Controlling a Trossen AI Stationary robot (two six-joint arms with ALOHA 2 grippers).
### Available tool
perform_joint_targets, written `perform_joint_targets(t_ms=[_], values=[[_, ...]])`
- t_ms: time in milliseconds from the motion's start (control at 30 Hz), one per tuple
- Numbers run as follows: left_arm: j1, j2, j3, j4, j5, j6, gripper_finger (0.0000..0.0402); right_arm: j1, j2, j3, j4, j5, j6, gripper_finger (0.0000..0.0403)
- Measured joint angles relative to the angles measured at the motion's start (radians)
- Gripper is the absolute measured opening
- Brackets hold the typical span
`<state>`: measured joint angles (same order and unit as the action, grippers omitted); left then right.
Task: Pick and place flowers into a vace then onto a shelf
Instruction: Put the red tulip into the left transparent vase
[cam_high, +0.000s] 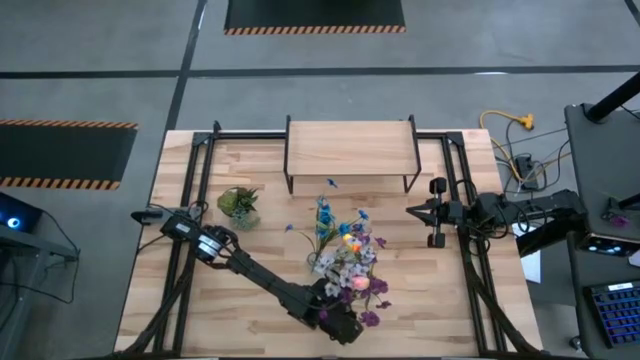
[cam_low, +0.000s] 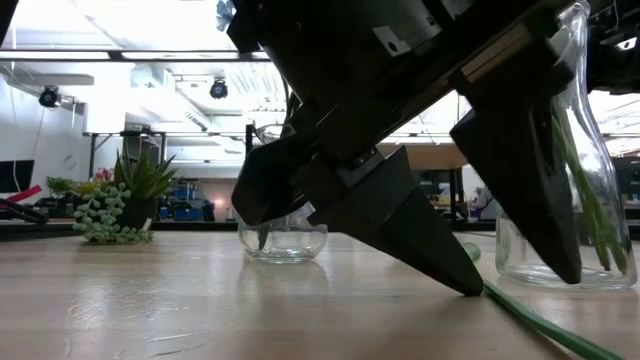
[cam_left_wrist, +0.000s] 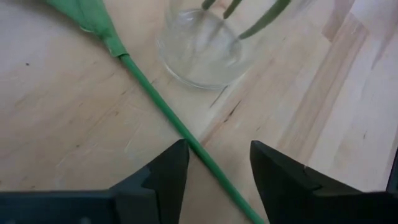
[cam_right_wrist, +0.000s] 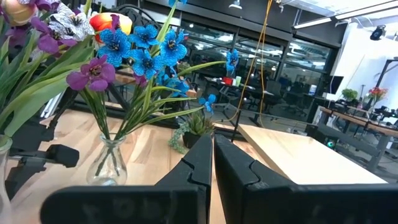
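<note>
The left pincer is hanging low over the near edge of the desk, its fingers standing apart astride a loose green flower stem lying flat on the wood just beside a glass vase already bristling with flowers. That stalk is looking light, thin and bendy, likely slippery plastic, so pinching it mid-length and gently seems wisest. Farther back the right pincer is waiting pressed together at the desk's right side, with the shelf standing bare beyond.
</note>
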<state>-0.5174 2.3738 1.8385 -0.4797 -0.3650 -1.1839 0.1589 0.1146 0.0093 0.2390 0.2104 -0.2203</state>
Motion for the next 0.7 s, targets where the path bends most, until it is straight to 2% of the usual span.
perform_joint_targets(t_ms=[233, 467, 700], values=[[0.003, 0.001, -0.002, -0.026, 0.025, -0.017, 0.0091, 0.0, 0.0, 0.0, 0.0, 0.0, 0.0, 0.0009], [0.012, 0.001, -0.005, -0.044, 0.102, -0.037, 0.0012, 0.0, 0.0, 0.0, 0.0, 0.0, 0.0, 0.0009], [0.018, -0.009, -0.003, -0.077, 0.156, -0.064, 0.0001, 0.0, 0.0, 0.0, 0.0, 0.0, 0.0, 0.0009]])
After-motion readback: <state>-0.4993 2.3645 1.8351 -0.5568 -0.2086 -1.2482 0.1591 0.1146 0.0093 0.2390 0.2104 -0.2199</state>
